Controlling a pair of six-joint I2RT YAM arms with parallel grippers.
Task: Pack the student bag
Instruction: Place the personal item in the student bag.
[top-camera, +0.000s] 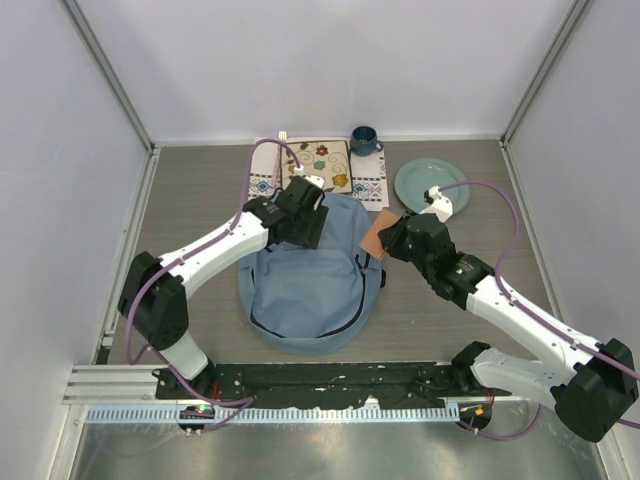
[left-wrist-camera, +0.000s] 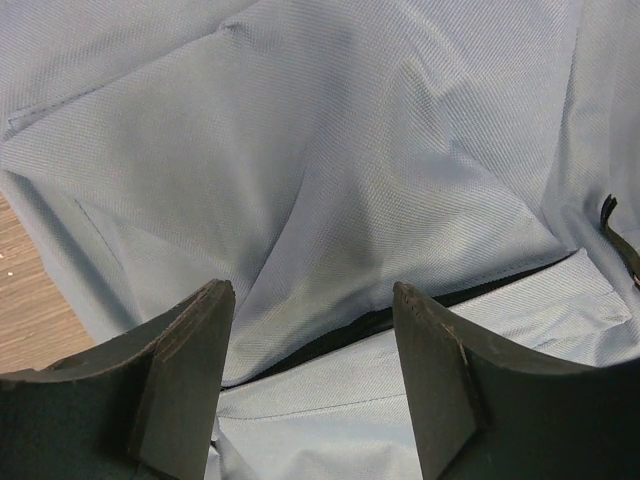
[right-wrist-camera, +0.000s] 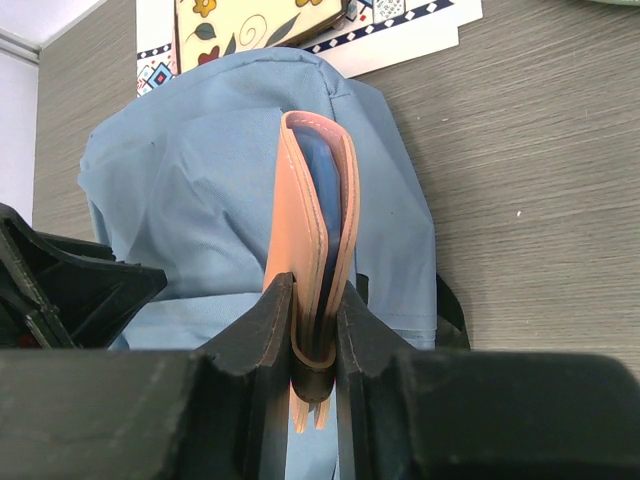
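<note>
Between the black fingers of the right pincer (right-wrist-camera: 313, 300) stood a tan leather case (right-wrist-camera: 305, 200), pale-stitched at the edge and blue inside. Beyond the pincer, the student bag (right-wrist-camera: 200, 190) was plain light blue. Farther past it, the cloth mat (right-wrist-camera: 400, 25) was white with a dark blue diamond border and a cream flowered plate on it. Right of the pincer, the table (right-wrist-camera: 540, 200) was streaked grey-brown.

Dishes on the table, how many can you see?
3: a dark blue mug at the far edge, by the patterned mat, a pale green plate further right, and a square flowered plate on the mat. Anything inside the bag is hidden.
</note>
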